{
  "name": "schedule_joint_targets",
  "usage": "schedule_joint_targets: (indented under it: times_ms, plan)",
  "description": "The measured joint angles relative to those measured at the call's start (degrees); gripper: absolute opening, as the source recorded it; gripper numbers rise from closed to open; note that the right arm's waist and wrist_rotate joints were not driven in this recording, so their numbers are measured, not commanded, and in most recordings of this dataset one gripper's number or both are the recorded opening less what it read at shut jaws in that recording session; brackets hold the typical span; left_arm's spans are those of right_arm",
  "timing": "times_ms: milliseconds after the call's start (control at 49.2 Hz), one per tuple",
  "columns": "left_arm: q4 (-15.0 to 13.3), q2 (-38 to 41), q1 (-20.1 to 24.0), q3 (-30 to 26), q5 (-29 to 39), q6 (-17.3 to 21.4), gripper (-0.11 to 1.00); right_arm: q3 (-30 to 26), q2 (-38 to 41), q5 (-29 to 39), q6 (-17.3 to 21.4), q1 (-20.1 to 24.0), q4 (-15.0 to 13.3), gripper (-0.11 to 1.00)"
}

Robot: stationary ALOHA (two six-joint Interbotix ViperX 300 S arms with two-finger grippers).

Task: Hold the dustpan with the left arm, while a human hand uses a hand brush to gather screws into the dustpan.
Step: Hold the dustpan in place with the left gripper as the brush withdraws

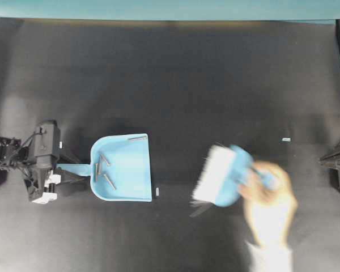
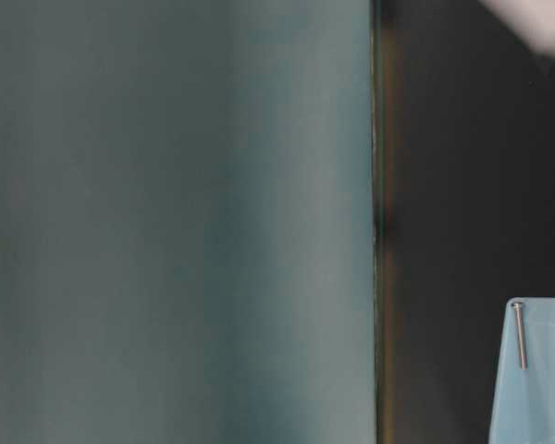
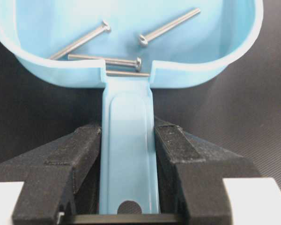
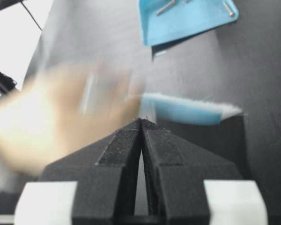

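The light blue dustpan (image 1: 124, 170) lies on the black table left of centre, its open straight edge facing right. My left gripper (image 3: 128, 127) is shut on the dustpan's flat handle (image 3: 129, 154); in the overhead view the left gripper (image 1: 61, 170) sits at the pan's left. Several silver screws (image 1: 105, 160) lie inside the pan, also shown in the left wrist view (image 3: 79, 41). A blurred human hand (image 1: 269, 198) holds the hand brush (image 1: 221, 175), bristles facing left, right of the pan and apart from it. My right gripper (image 4: 141, 121) is shut and empty, behind the hand (image 4: 51, 122).
A small white scrap (image 1: 157, 192) lies just off the pan's lower right corner, and a pale blue scrap (image 1: 286, 139) lies at the right. The right arm's black frame (image 1: 337, 158) stands at the right edge. A teal wall (image 1: 170, 8) borders the far side.
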Motion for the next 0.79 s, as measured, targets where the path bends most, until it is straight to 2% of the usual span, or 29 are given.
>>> schedule_joint_targets:
  times_ms: [163, 386, 508, 671, 793]
  plan:
    - [0.0, -2.4, 0.0, 2.0, -4.6, 0.1, 0.28, 0.0, 0.0, 0.1, 0.0, 0.0, 0.0, 0.0]
    - [0.0, -3.8, 0.4, 3.3, -7.1, 0.4, 0.28, 0.0, 0.0, 0.1, 0.0, 0.0, 0.0, 0.0]
    - [0.0, -2.7, 0.4, 2.7, -4.0, 0.4, 0.28, 0.0, 0.0, 0.1, 0.0, 0.0, -0.1, 0.0]
    - [0.0, 1.8, 0.4, -1.6, 4.2, 0.8, 0.28, 0.0, 0.0, 0.0, -0.1, 0.0, 0.0, 0.0]
    - [0.0, 3.3, 0.4, -3.6, 5.4, 0.8, 0.28, 0.0, 0.0, 0.0, -0.1, 0.0, 0.0, 0.0]
